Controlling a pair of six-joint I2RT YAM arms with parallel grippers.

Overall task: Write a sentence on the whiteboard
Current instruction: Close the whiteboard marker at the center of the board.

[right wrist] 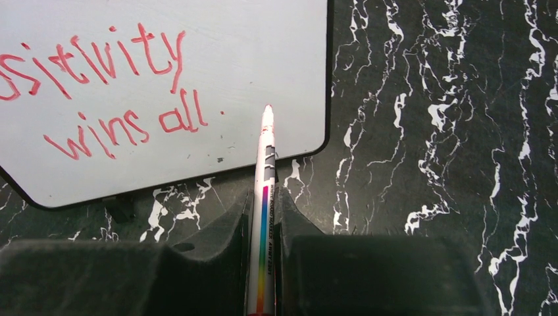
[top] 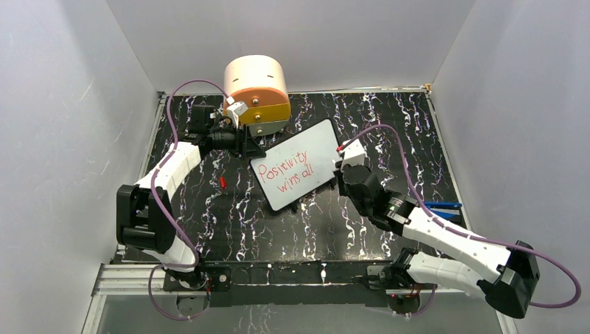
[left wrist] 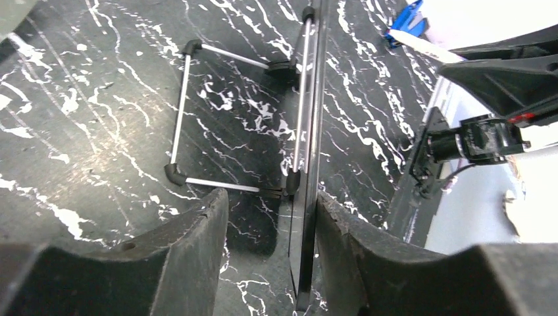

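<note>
The whiteboard (top: 316, 142) is standing tilted mid-counter (top: 389, 139), and the sentence (top: 286, 174), "Positivity wins all", is reading complete in red. The right hand (right wrist: 264, 204) is pinching a marker (right wrist: 266, 151), its tip beside the last word. The left hand (left wrist: 271, 201) is straddling the board's edge with its jaws parted. The writing is looking finished.

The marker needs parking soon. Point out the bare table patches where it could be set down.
Bare: the near strip between the whiteboard and the base rail, and the far right corner behind the whiteboard. Crowded: the back left, where the left gripper and drawer unit sit by the board's corner; a small red piece lies left of it.
</note>
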